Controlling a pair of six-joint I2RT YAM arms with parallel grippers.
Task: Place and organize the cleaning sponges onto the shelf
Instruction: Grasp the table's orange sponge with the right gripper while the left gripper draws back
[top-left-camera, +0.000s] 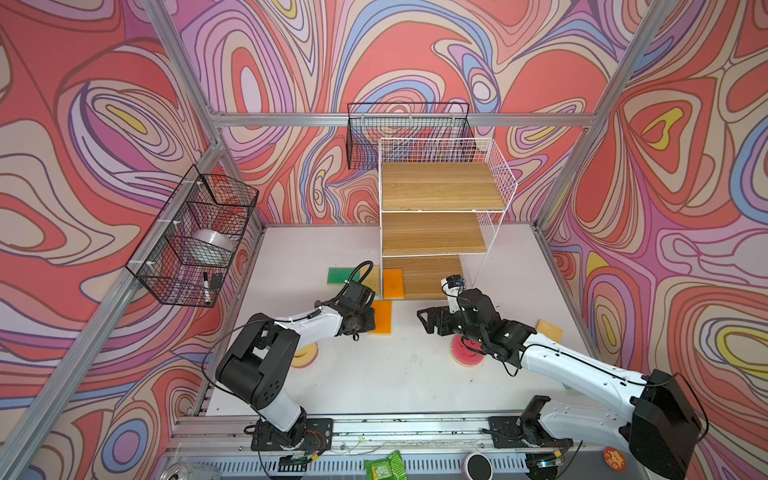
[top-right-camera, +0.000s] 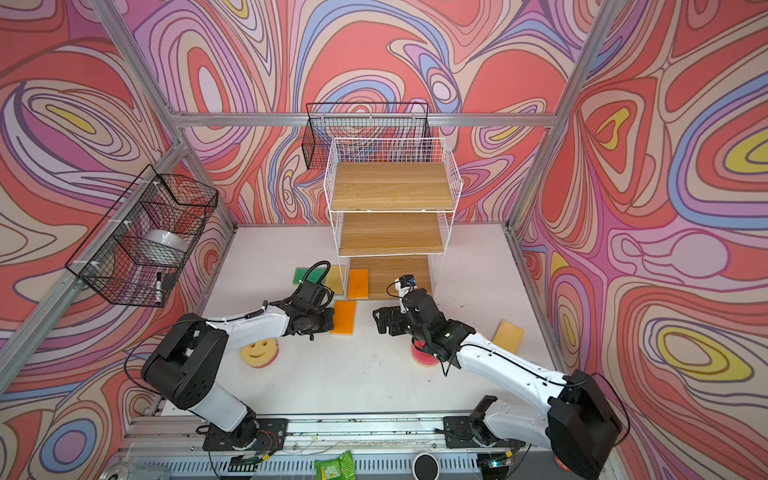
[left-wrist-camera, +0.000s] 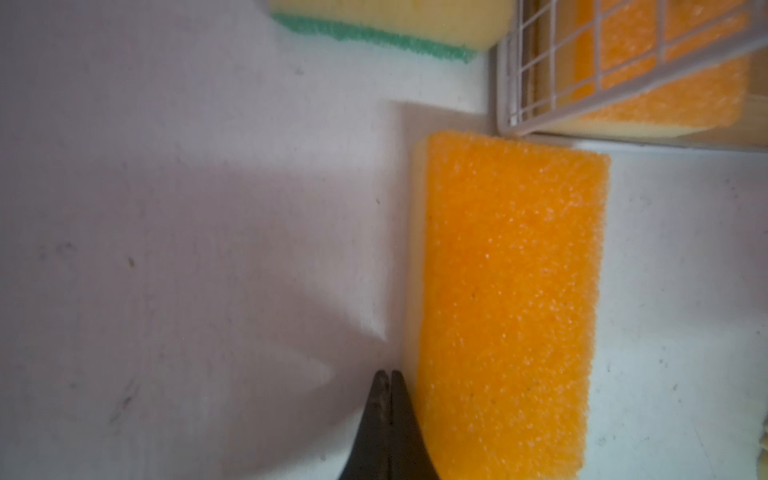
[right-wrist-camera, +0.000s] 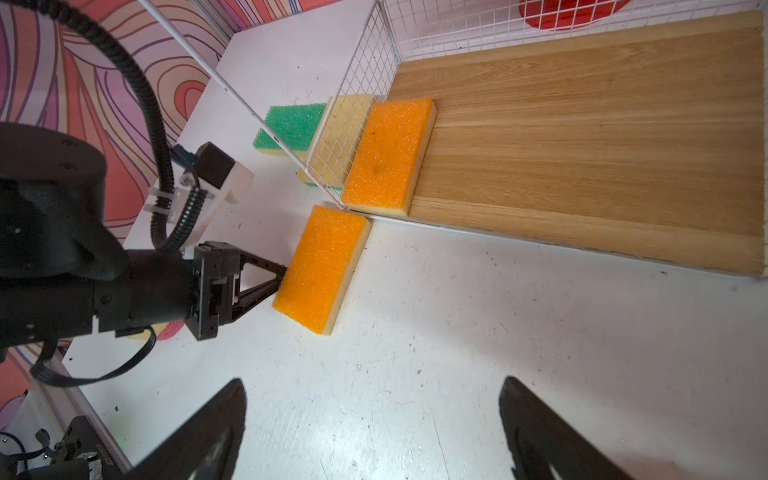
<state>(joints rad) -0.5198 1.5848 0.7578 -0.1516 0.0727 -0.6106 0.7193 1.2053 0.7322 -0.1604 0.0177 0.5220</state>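
The table carries everything; the shelf stands beyond both grippers, and its two upper boards are bare. A first orange sponge lies on the lowest board, at its corner, a little past the left gripper; a second orange sponge lies flat on the table, its long side touching the tip of that gripper. The left gripper is pressed together and holds nothing; I judge that the step is to bring this second sponge to the board. The right gripper hangs spread wide and empty, with the same sponge ahead of it. The next move, I think, calls for parted jaws on the narrow sides and a lift, because the board's edge could stop a plain push.
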